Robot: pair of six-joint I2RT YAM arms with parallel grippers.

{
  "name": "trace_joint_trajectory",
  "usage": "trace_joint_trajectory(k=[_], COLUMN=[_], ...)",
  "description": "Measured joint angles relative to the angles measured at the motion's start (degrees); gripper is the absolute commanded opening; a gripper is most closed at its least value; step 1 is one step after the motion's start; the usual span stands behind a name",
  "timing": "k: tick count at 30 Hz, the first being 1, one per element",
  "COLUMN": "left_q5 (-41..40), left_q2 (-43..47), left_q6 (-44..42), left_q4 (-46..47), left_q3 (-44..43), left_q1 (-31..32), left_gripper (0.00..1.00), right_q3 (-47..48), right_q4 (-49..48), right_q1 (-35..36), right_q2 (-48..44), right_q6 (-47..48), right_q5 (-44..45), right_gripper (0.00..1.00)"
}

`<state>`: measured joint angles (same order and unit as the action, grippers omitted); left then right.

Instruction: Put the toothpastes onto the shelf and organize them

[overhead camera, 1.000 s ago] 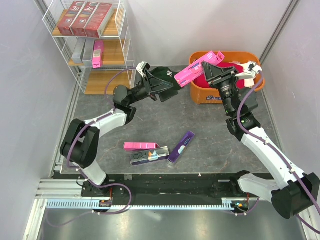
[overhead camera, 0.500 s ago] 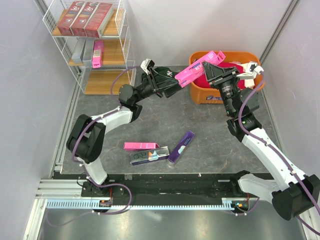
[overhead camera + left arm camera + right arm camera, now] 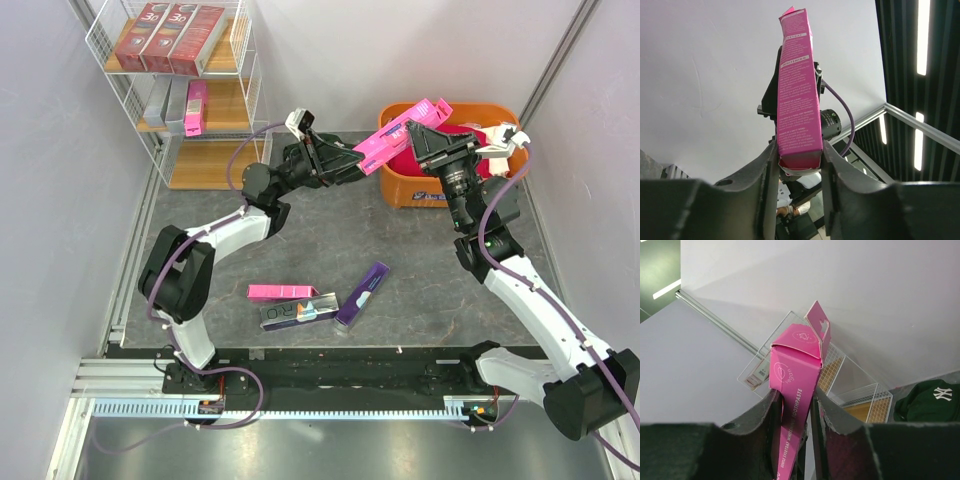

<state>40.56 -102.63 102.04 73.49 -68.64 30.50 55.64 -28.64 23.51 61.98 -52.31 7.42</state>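
Hot-pink cardboard toothpaste box point(image 3: 392, 135) aloft, my left claw point(image 3: 799, 160) and right claw point(image 3: 792, 410) both clamped on it. Right must release before left swings to white wire shelf point(image 3: 200, 165).

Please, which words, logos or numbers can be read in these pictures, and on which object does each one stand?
"WHITENING": side of the pink toothpaste box, left wrist view.
"vegan", "WHITENING TOOTHPASTE": same box, right wrist view.
"NY": dark green cap.
"3D": red boxes on the shelf's top board.
Remaining small print: unreadable.
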Motion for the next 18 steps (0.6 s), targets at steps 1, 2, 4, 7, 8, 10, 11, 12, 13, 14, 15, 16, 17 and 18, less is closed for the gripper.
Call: trace_joint_trajectory(k=[1,2,4,7,8,10,11,12,13,14,15,16,17,18], left_q5=[-0.02,-0.09,-0.17,-0.52,-0.66,-0.81,-1.03,-1.11,-1.14,-1.16,-1.16,-1.22,-1.22,-1.14], left_q2=[-0.11,-0.2,-0.31,-0.42,-0.46,-0.48,-0.5,-0.5,-0.5,-0.5,-0.5,-0.5,-0.39,-0.15], left_q6=[0.24,0.48,0.81,1.2,1.38,1.64,1.7,1.81,1.88,1.88,1.88,1.88,1.88,1.88], left_q4=[0.13,0.26,0.48,0.55,0.57,0.55,0.5,0.48,0.48,0.5,0.48,0.66,1.01,1.31], left_q3=[0.0,0.0,0.0,0.04,0.2,0.7,1.05,1.44,1.92,2.49,3.02,4.02,4.83,6.05], left_q1=[0.09,0.13,0.13,0.13,0.13,0.13,0.11,-0.02,-0.26,-0.5,-0.76,-1.25,-1.64,-2.32], left_gripper=[0.28,0.27,0.25,0.23,0.22,0.22,0.21,0.2,0.2,0.2,0.19,0.19,0.19,0.18], right_q3=[-0.02,-0.02,-0.02,-0.02,-0.02,-0.02,-0.02,-0.02,-0.02,-0.02,-0.02,-0.02,-0.11,-0.35], right_q4=[-0.02,-0.04,-0.04,-0.09,-0.13,-0.07,-0.07,-0.07,-0.07,-0.02,0.02,0.2,0.66,1.09], right_q1=[-0.04,-0.04,-0.04,-0.04,-0.02,0.0,0.02,0.02,0.02,0.02,0.02,0.02,0.02,0.04], right_q2=[0.02,0.02,0.02,0.24,0.33,0.39,0.39,0.37,0.37,0.37,0.37,0.37,0.37,0.39], right_q6=[0.0,-0.02,-0.02,-0.09,-0.33,-0.37,-0.44,-0.39,-0.28,-0.24,-0.2,-0.09,-0.02,-0.02], right_q5=[0.02,0.02,0.02,0.0,-0.04,-0.04,-0.02,-0.02,0.0,0.02,0.07,0.04,0.07,0.07], right_gripper=[0.35,0.36,0.41,0.57,0.63,0.77,0.8,0.86,0.88,0.9,0.94,0.97,0.98,0.98])
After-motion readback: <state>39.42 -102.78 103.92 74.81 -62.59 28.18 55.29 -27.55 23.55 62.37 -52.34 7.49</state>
